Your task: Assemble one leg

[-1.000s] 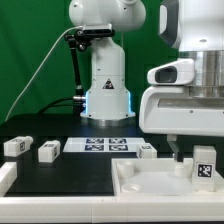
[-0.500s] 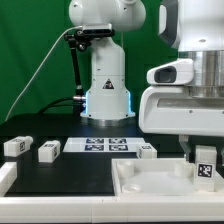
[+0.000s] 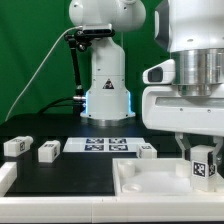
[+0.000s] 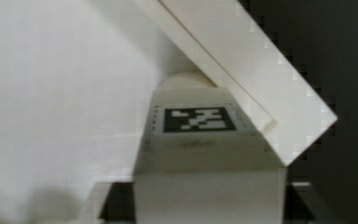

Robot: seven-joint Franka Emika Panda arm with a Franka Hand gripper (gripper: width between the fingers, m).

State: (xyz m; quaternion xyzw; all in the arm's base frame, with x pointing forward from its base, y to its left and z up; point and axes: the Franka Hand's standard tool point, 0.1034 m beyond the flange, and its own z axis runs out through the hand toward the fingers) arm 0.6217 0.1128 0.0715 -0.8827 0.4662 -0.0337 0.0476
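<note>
My gripper hangs at the exterior view's right, shut on a leg, a small white block with a black-and-white tag on its face. It holds the leg upright over the right front corner of the large white tray-like piece. In the wrist view the leg fills the space between my gripper's dark fingers, its tag facing the camera. Its far end sits against the white piece next to a raised slanted edge. Whether the leg touches the piece is hidden.
Three more legs lie on the black table: two at the left and one behind the tray-like piece. The marker board lies flat in front of the robot base. A white rim borders the table's left front.
The wrist has turned and shifted slightly to the exterior view's left, and my gripper has closed on the leg. The loose legs have not moved.
</note>
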